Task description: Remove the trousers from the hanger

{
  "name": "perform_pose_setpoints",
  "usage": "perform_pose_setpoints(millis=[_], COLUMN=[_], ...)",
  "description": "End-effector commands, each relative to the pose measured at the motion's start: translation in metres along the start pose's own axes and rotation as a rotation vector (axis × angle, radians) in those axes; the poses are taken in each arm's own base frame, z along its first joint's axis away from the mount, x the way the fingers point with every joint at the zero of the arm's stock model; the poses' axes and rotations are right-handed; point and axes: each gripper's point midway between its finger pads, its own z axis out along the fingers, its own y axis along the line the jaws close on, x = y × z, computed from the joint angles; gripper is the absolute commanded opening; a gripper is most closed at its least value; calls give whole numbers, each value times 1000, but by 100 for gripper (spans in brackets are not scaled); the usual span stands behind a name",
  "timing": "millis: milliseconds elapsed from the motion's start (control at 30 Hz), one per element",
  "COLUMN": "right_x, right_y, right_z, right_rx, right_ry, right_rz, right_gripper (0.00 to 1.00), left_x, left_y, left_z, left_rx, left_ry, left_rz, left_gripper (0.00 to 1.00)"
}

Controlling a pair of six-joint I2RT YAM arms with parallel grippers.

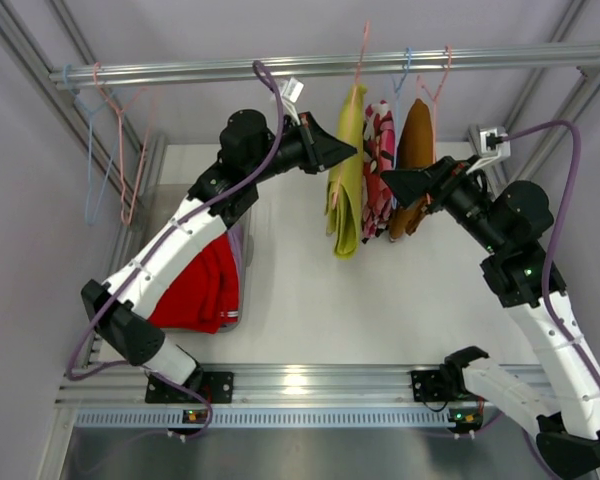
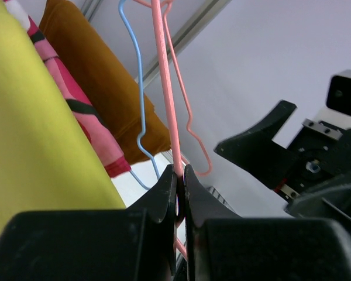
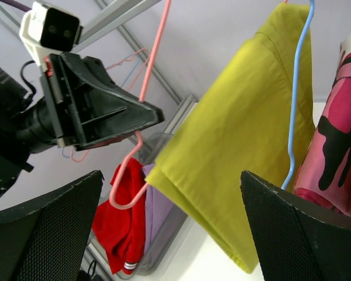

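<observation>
The yellow-green trousers (image 1: pixel 346 185) hang folded over a pink hanger (image 2: pixel 164 88) lifted off the rail. My left gripper (image 1: pixel 345 152) is shut on that hanger's pink wire, which is pinched between its fingertips (image 2: pixel 180 170), with the trousers (image 2: pixel 29 129) just behind it. My right gripper (image 1: pixel 392 182) stands open on the other side. In the right wrist view the trousers (image 3: pixel 240 134) and the hanger's lower loop (image 3: pixel 128 175) show between its wide jaws (image 3: pixel 171 175), untouched. Red trousers (image 1: pixel 195 290) and lilac trousers (image 3: pixel 158 216) lie in a bin at the left.
A pink patterned garment (image 1: pixel 378 165) and a brown one (image 1: pixel 415 150) hang right of the yellow-green trousers, by a blue hanger (image 2: pixel 137 88). Empty hangers (image 1: pixel 110 150) dangle at the left end of the rail (image 1: pixel 320 65). The grey bin (image 3: pixel 181 231) stands under the left arm.
</observation>
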Motion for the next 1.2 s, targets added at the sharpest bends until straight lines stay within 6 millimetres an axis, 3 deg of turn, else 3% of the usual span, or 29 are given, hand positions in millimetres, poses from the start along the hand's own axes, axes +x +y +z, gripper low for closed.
perform_pose_setpoints(millis=[0,67,333,467,633,900,1100,1167], right_x=[-14,-13,-6,2,9,59,61,57], right_y=[12,14,24,32,58,79,99,108], right_z=[3,4,18,33,51,85,96,97], right_rx=[-67,-82,-163,-213,-293,-325,-379,-411], right_ry=[-46,-38,-14,14,44,166,177,177], right_rz=[-4,3,102,154,192,296,317,320], right_gripper=[99,99,98,95,90,83,61,46], left_x=[-73,-69,-5,10,23,22,22,27], left_y=[-95,-100,-62,-65,-69,-80,-79,-70], left_z=[-58,-70,-89,-104,-113,-120,-122,-121], left_rx=[223,224,143,161,167,185,171,135], left_ry=[-267,-263,-116,-86,-69,-86,-93,-78], left_rz=[201,200,111,116,159,180,210,211], left_gripper=[0,0,0,0,0,0,0,0])
